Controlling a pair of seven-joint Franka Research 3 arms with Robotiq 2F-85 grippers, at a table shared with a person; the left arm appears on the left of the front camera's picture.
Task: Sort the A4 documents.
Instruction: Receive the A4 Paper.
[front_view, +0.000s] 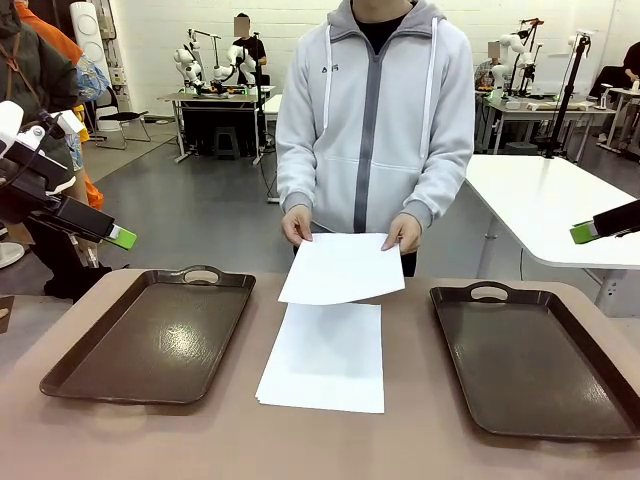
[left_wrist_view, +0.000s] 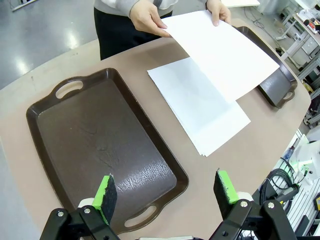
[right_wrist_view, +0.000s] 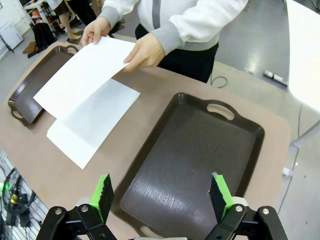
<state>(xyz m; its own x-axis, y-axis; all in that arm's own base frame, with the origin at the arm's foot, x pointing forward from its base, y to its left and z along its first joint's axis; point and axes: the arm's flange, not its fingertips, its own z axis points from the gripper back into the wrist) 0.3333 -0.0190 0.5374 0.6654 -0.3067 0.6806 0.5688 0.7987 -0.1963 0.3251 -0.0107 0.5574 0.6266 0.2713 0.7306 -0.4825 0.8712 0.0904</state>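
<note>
A thin stack of white A4 sheets (front_view: 325, 358) lies flat on the table between two brown trays. The person at the far side holds one more white sheet (front_view: 343, 268) by its far corners, lifted and tilted just above the stack; it also appears as the held sheet (left_wrist_view: 225, 52) and the held sheet (right_wrist_view: 82, 75). My left gripper (left_wrist_view: 166, 192) hovers open above the left tray (left_wrist_view: 100, 150), nothing between its green pads. My right gripper (right_wrist_view: 160, 195) hovers open over the right tray (right_wrist_view: 195, 160), also empty. In the front view the left gripper's tip (front_view: 120, 238) and the right gripper's tip (front_view: 583, 233) sit high at the sides.
The left tray (front_view: 150, 335) and right tray (front_view: 535, 360) are both empty, handles toward the person. The person's hands (front_view: 297, 225) are over the table's far middle. A white table (front_view: 560, 205) stands behind on the right.
</note>
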